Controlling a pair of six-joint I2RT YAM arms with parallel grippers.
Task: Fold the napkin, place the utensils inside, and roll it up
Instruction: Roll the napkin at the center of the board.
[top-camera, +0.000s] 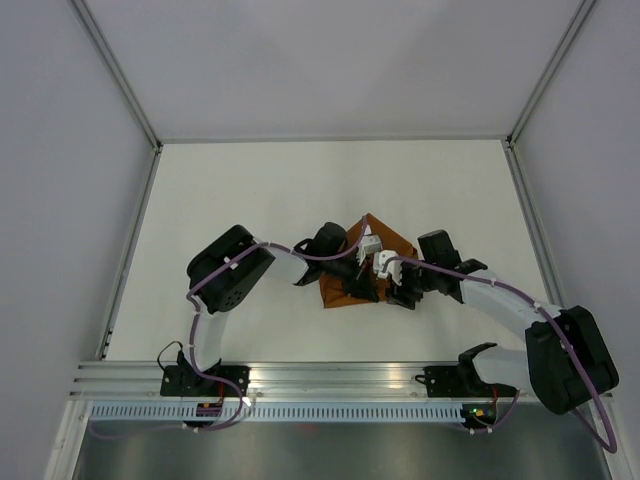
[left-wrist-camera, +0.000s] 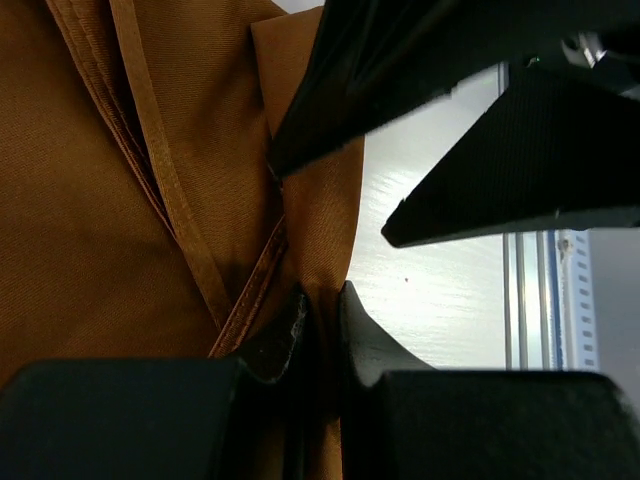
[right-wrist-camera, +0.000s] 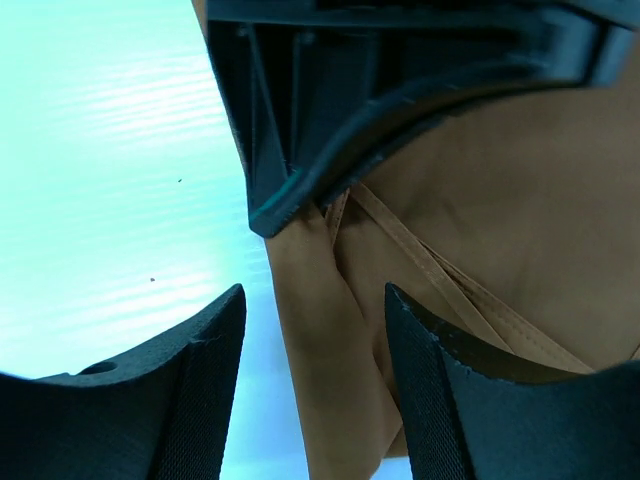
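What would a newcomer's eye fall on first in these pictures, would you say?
The rust-orange napkin, bunched into folds, stands out sharply against the middle of the white table. Both arms meet over it: the left gripper is pinched shut on a fold at the cloth's edge, while the right gripper stands open astride that edge close by.

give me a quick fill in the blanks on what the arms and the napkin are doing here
The left gripper pinches a fold of the ___.
The right gripper stands ___, straddling the same fold.
The napkin lies on a ___ table.
Missing: napkin, open, white.
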